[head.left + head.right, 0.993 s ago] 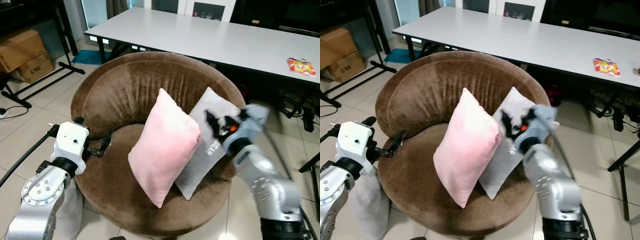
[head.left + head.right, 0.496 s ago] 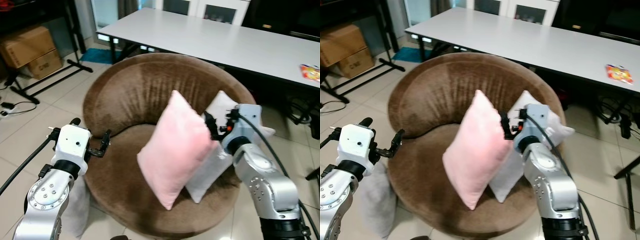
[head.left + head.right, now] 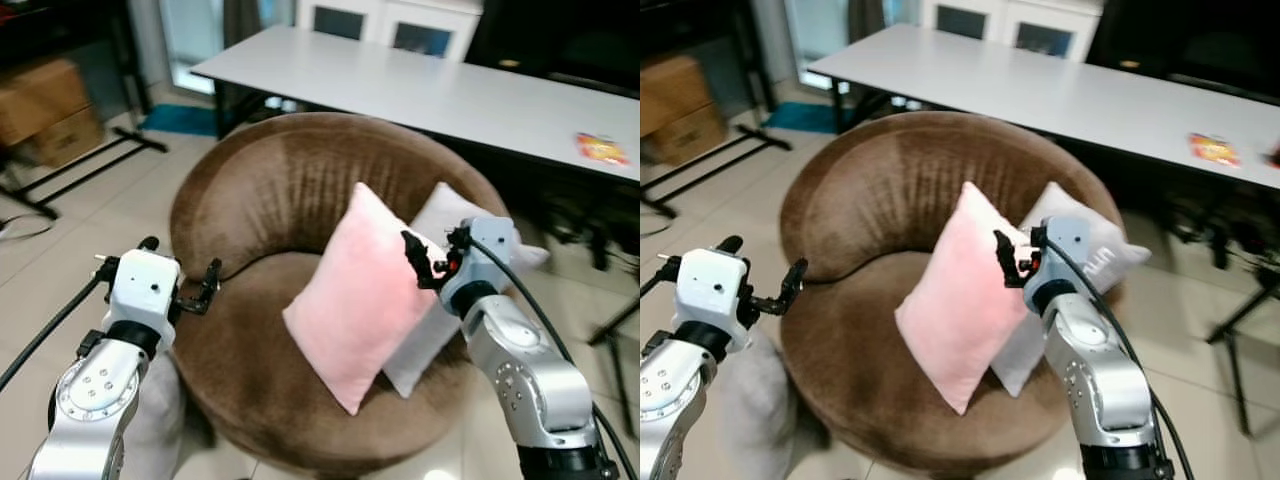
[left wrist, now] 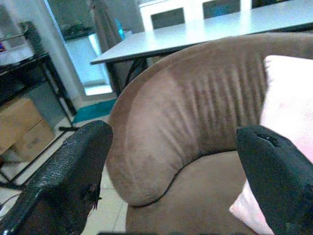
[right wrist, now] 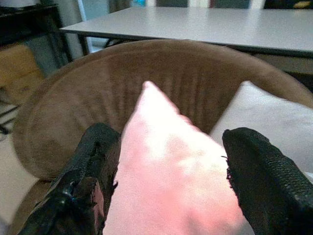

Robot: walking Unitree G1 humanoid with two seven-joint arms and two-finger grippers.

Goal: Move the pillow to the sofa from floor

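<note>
One pink pillow [image 3: 362, 283] sits on the sofa beyond right gripper's [image 5: 166, 183] spread fingers.

- A long white table [image 3: 420, 85] stands behind, a colourful packet [image 3: 603, 148] on its far end
- Cardboard boxes [image 3: 45, 110] sit left on the tiled floor [image 3: 80, 215]
- A black stand [image 3: 85, 165] beside them
</note>
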